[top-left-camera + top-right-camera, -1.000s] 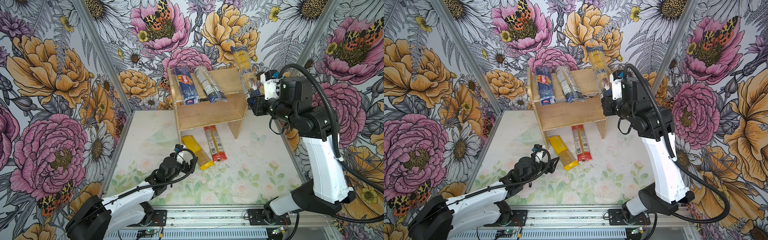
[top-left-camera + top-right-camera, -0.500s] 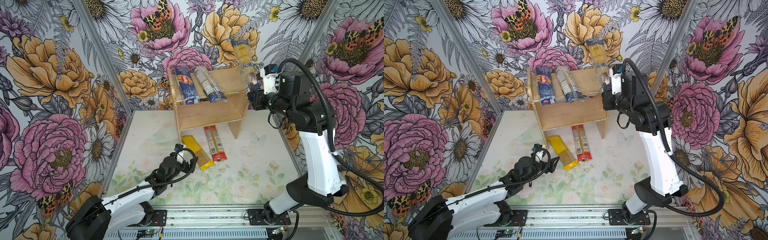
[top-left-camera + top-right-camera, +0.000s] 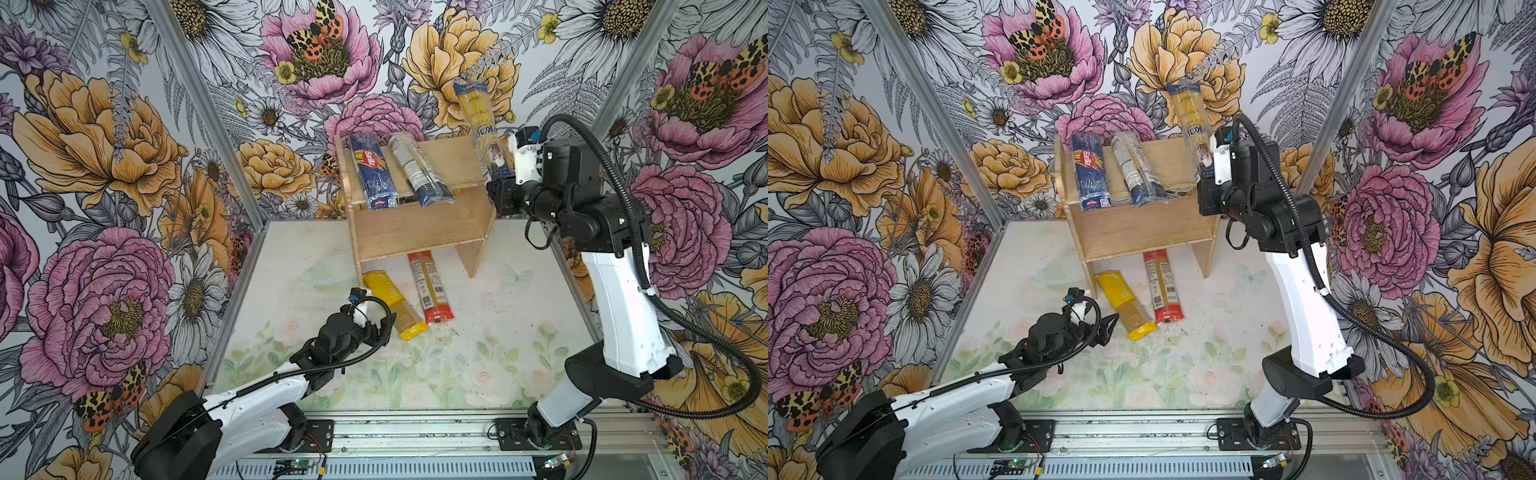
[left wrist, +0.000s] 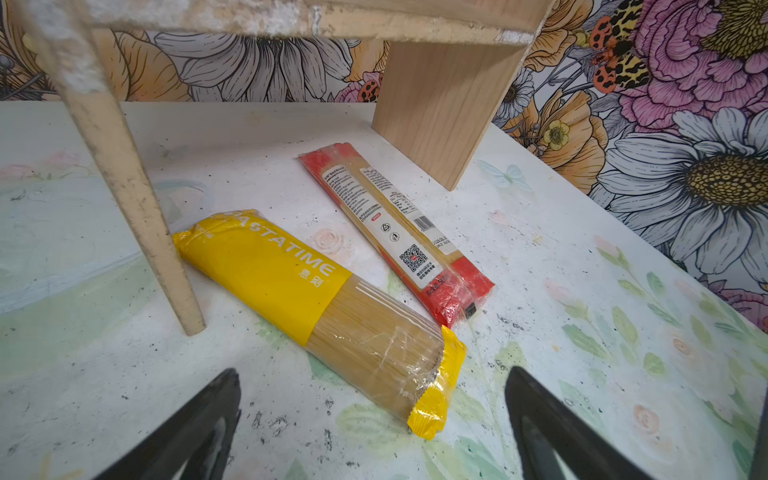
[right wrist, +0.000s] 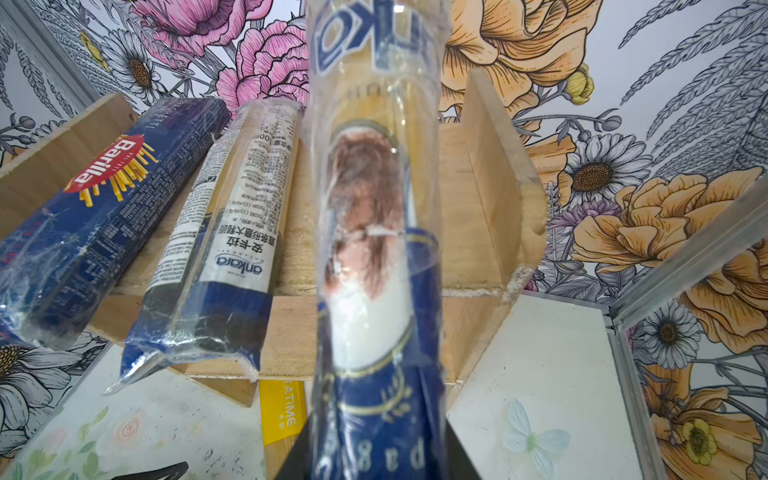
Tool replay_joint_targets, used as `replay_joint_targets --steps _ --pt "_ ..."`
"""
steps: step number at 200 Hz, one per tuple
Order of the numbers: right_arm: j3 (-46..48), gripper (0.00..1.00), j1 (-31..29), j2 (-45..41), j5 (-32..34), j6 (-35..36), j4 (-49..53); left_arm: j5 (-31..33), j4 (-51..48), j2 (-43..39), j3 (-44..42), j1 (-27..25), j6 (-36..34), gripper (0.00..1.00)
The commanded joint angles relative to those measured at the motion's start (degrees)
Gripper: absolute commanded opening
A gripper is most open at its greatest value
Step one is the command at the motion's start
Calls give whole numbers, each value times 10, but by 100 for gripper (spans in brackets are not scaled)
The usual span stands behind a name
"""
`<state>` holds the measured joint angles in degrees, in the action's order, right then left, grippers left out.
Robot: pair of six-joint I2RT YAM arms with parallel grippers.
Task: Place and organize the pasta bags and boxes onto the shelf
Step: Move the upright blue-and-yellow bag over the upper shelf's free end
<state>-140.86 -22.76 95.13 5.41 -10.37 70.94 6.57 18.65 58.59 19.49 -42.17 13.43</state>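
Yellow-and-blue clear-plastic spaghetti pack (image 3: pixel 478 112) stands near-upright by the light wooden two-tier shelf (image 3: pixel 419 232), clenched in the black right gripper (image 3: pixel 495 185); the black left gripper (image 4: pixel 374 424) gapes empty.

Both ends of yellow-and-blue pack (image 5: pixel 374 257) beyond right wrist view's edges.

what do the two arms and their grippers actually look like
Both arms, left arm and right arm, have glossy white shell links with black joints. A black ribbed cable hose loops along each. The left gripper and right gripper are black, with tapered fingers; a white camera block with a blue plug sits at each wrist.
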Motion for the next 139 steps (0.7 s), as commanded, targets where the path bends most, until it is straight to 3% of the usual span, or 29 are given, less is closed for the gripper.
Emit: replay_joint_targets --steps 1,139 --pt "-31 0 5 -9 15 10 -120 6 -1 -3 10 -5 -6 99" --pt "-30 0 5 22 14 11 -125 12 -7 -4 9 -5 -8 99"
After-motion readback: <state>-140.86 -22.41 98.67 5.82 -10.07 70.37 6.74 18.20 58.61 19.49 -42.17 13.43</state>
